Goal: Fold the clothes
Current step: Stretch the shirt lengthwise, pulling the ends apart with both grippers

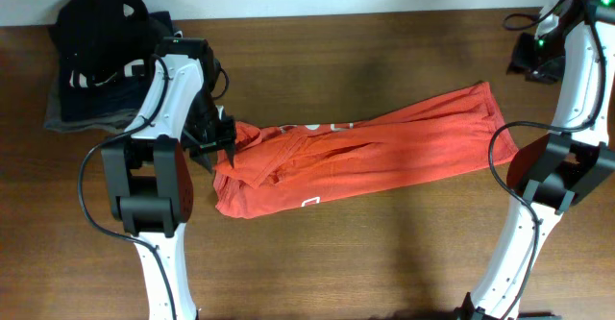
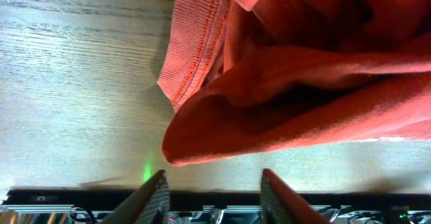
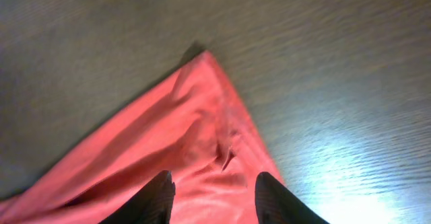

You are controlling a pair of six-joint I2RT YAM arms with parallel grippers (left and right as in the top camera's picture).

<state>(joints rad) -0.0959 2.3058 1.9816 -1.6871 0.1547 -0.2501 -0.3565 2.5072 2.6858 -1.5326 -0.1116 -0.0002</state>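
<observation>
The orange-red T-shirt (image 1: 365,152) lies crumpled and stretched in a long band across the table, from front left to back right, with white print showing. My left gripper (image 1: 215,150) is at the shirt's left end. In the left wrist view it (image 2: 213,173) is open and empty, with a bunched fold of the shirt (image 2: 303,116) just beyond its fingertips. My right gripper (image 1: 527,59) hangs near the shirt's far right corner. In the right wrist view it (image 3: 212,175) is open and empty above that pointed corner (image 3: 195,130).
A pile of dark folded garments (image 1: 96,65) sits at the back left, close behind the left arm. Bare wooden table (image 1: 384,253) lies in front of the shirt and behind it. A black cable (image 1: 514,17) runs at the back right.
</observation>
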